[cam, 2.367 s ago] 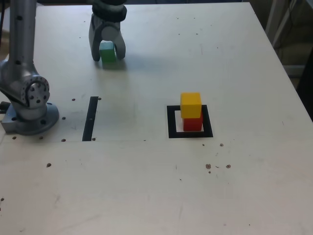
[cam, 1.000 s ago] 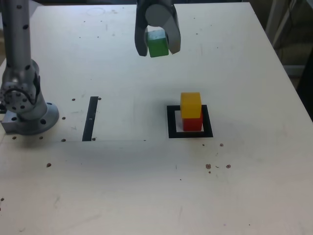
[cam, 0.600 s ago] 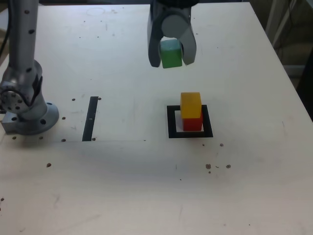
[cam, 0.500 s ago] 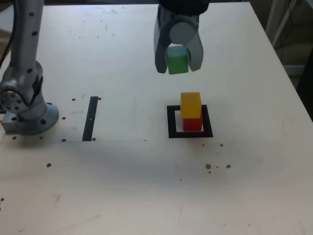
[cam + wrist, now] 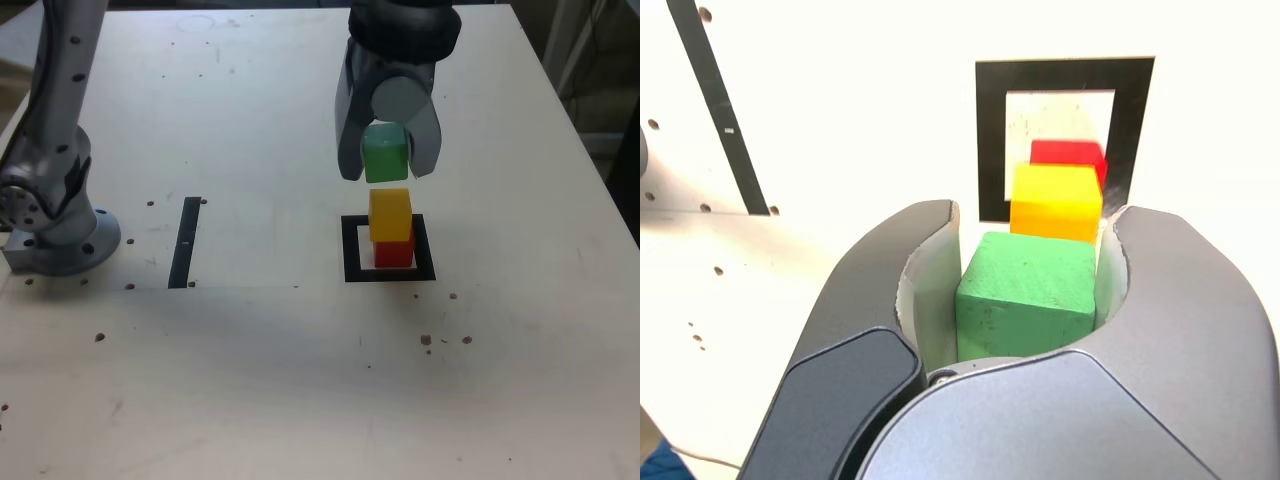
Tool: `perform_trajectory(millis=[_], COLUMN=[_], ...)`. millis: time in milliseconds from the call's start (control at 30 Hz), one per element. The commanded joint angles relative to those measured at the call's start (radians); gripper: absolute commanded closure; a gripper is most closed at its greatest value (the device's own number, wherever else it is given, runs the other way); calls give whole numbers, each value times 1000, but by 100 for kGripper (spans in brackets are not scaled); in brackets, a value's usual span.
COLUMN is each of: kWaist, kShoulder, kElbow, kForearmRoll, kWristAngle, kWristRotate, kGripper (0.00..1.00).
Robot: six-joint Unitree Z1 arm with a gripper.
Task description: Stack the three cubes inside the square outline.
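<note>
Gripper (image 5: 387,160) is clamped on the green cube (image 5: 385,158), just above the yellow cube (image 5: 390,214), which sits on the red cube (image 5: 395,252) inside the outline (image 5: 350,250). Square the green's edges over yellow, lower gently, and only then let go.

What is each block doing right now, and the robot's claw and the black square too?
green cube: held in the air just above the stack, not yet set down.
yellow cube: sitting on top of the red one.
red cube: at the bottom, inside the square.
gripper: shut on the green cube.
square outline: flat on the table, holding the two-block stack.
black strip: flat, nothing on it.
</note>
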Motion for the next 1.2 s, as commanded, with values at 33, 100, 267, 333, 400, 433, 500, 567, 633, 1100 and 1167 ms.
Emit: perform_trajectory(millis=[33,100,267,333,400,433,500,567,633,1100,1167], kWaist=[-14,-16,-16,-16,-16,-16,-16,-16,-16,-7,-6], kShoulder=[1,2,18,22,28,30,35,40,47,67,70], kElbow=[0,3,9,10,12,12,13,13,13,28,29], kForearmRoll=[0,-1,-6,-8,-9,-10,-12,-16,-19,-30,-30], kWristAngle=[-4,-4,-4,-3,-2,-1,0,1,2,5,5], kWristRotate=[-9,-11,-12,-12,-12,-12,-12,-11,-11,-7,-6], kGripper=[100,100,100,100,99,99,98,98,98,88,83])
